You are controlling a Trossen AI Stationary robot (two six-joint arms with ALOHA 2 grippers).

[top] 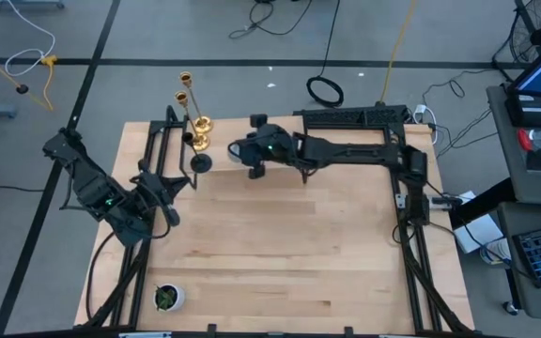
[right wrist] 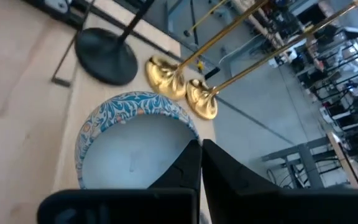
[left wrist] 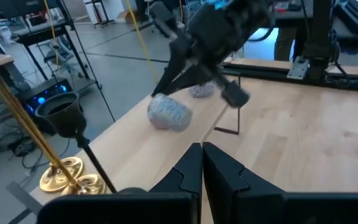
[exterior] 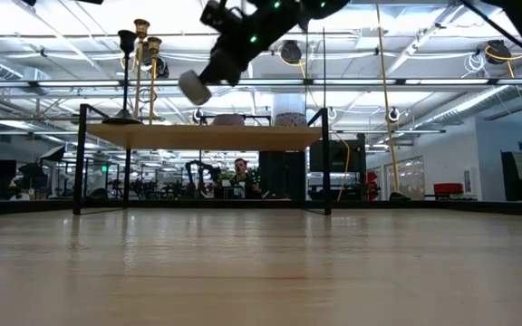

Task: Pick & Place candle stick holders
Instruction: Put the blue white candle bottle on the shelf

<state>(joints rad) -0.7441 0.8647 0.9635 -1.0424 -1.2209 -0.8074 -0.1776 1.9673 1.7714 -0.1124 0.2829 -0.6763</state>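
From above, we see a pale wooden worktop (top: 280,244) with the gold candlesticks (top: 198,122) at its far edge. At table height, the right hand (exterior: 208,77) carries a tealight cup (exterior: 193,88) aloft, pinched shut on its rim. Its wrist view shows the cup (right wrist: 132,146) thin and light; we judge it crushable. The left hand (left wrist: 202,163) waits closed, empty.

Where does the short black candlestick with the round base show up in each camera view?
High: black candlestick, table's far edge, near the gold candlesticks.
Low: upper left, left of the gold pair.
Left wrist: left, cup on top.
Right wrist: round base, upper left.
Landmark: gold candlesticks.
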